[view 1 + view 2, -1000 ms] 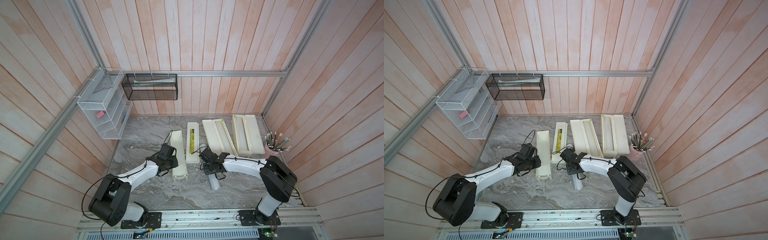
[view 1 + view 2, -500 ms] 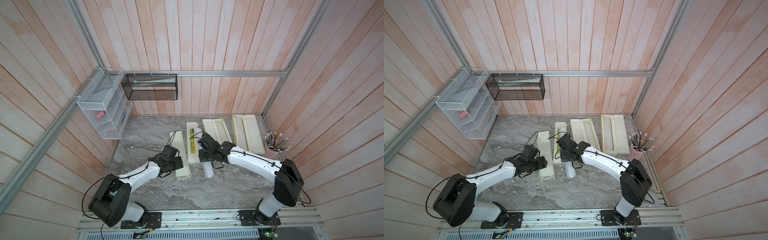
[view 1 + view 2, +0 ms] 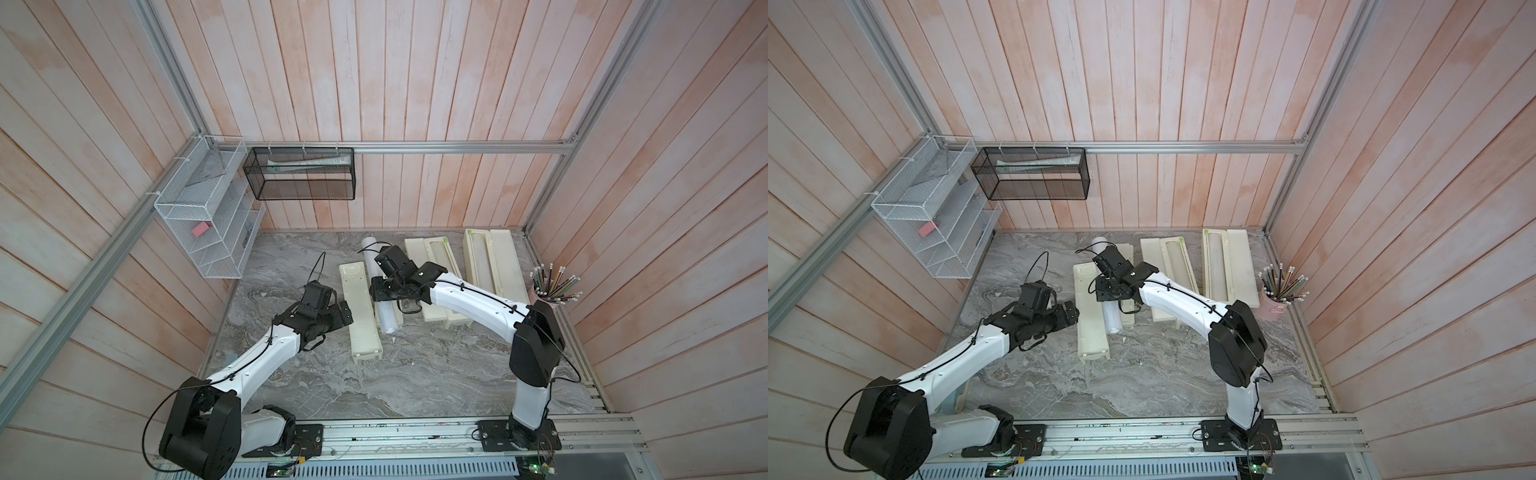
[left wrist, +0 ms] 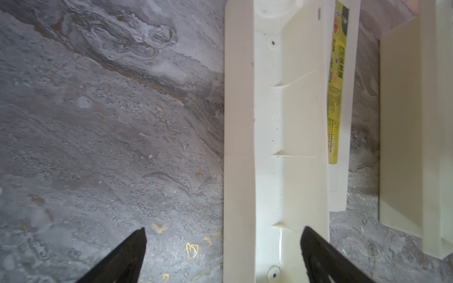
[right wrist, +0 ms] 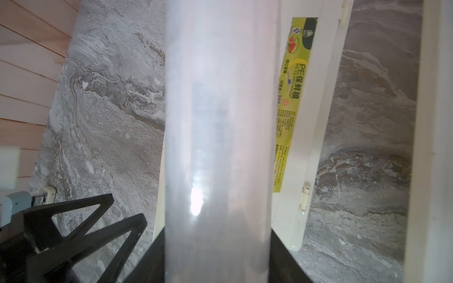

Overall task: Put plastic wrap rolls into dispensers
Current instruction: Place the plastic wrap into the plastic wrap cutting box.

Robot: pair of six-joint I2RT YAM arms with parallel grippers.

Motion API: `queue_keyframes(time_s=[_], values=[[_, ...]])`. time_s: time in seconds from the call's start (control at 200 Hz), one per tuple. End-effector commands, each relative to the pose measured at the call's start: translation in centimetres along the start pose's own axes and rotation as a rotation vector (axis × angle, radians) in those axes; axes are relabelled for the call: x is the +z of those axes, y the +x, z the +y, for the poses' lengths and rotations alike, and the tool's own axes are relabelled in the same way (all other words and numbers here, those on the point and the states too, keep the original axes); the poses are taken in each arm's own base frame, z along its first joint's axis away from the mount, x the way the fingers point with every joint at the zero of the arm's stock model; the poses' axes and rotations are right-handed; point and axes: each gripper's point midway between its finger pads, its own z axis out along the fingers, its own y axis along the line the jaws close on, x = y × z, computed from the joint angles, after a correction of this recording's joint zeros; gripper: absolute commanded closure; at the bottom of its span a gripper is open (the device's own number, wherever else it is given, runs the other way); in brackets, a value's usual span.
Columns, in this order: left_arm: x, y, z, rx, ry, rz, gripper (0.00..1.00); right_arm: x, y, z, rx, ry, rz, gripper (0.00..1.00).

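We see left end effector (image 3: 344, 316) released mid-frame | right end effector (image 3: 379, 289) grasping plastic wrap roll (image 3: 387, 319) beside dispenser (image 3: 362, 328)

I get both top views from high over the worktop's (image 3: 395, 386) near edge, angled down toward its far edge, whole worktop covered. Left wrist cam: close above an open dispenser (image 4: 289, 122). Right wrist cam: tight along a plastic wrap roll (image 5: 215, 122). Both wrist views share the yellow-green label (image 4: 337, 98).

surface: grey marble table (image 3: 415, 374) | on it: four cream dispensers (image 3: 361, 316), pink pencil cup (image 3: 1273, 308)
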Motion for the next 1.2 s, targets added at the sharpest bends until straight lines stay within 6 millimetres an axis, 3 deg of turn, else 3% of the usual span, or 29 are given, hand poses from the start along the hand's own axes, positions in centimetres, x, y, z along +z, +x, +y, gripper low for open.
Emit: queue_keyframes(time_s=[0.0, 0.33, 0.665, 1.195], values=[[-0.4, -0.1, 0.6, 0.007, 0.009, 0.019, 0.00, -0.8, -3.0, 2.7, 0.040, -0.096, -0.065, 0.80], [0.0, 0.4, 1.4, -0.003, 0.018, 0.036, 0.00, 2.5, -1.9, 5.2, 0.059, -0.134, 0.002, 0.79], [-0.3, 0.5, 1.8, 0.000, 0.013, 0.030, 0.00, 5.1, 1.8, 6.2, 0.104, -0.131, 0.072, 0.79], [-0.3, 0.9, 2.2, 0.001, 0.010, 0.029, 0.00, 8.1, 5.3, 3.6, 0.108, -0.047, 0.155, 0.80]])
